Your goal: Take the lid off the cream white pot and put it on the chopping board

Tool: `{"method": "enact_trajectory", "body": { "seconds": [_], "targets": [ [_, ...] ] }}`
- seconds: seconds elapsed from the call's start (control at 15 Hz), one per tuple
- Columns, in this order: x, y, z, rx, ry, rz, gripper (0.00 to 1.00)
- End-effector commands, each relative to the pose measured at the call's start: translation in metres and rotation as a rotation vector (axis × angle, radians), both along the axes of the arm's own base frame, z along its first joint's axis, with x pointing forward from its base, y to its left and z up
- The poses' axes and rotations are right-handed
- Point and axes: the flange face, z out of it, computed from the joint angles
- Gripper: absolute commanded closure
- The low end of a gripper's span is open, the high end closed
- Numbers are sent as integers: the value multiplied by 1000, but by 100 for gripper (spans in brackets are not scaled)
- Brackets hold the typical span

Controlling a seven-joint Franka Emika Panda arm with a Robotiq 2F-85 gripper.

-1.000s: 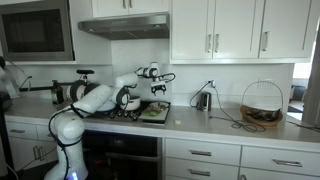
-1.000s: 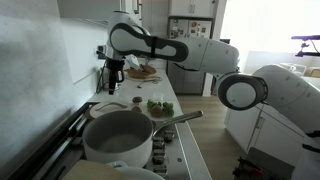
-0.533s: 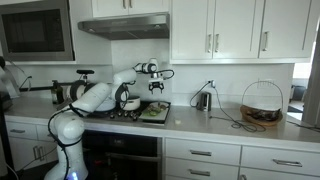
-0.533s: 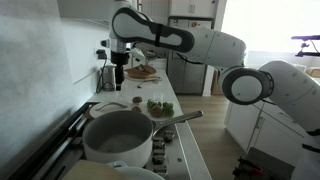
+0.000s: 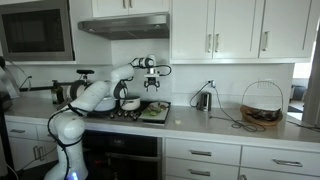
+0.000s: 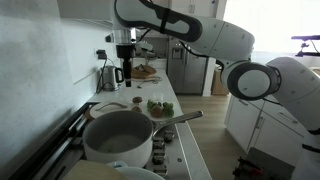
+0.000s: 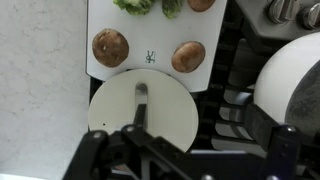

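hovering high over the lid, the gripper – its jaws wide open.

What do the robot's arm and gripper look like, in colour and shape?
The arm is white, made of thick rounded segments with darker bands at the joints. The gripper is black and blocky. No markings are legible.

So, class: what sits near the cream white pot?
The round pale lid, a dark handle across its middle. It lies off the pot, at the edge of the cutting board.
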Motion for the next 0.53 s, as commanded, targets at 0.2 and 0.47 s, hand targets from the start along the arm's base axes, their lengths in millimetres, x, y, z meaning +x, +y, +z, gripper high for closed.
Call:
{"method": "enact_trajectory", "body": {
  "seconds": [0.2,0.47],
  "targets": [
    [-2,-2,5,0,-4,-7,0],
    [0,-2,-2,-4,6,-8,0]
  ]
}}
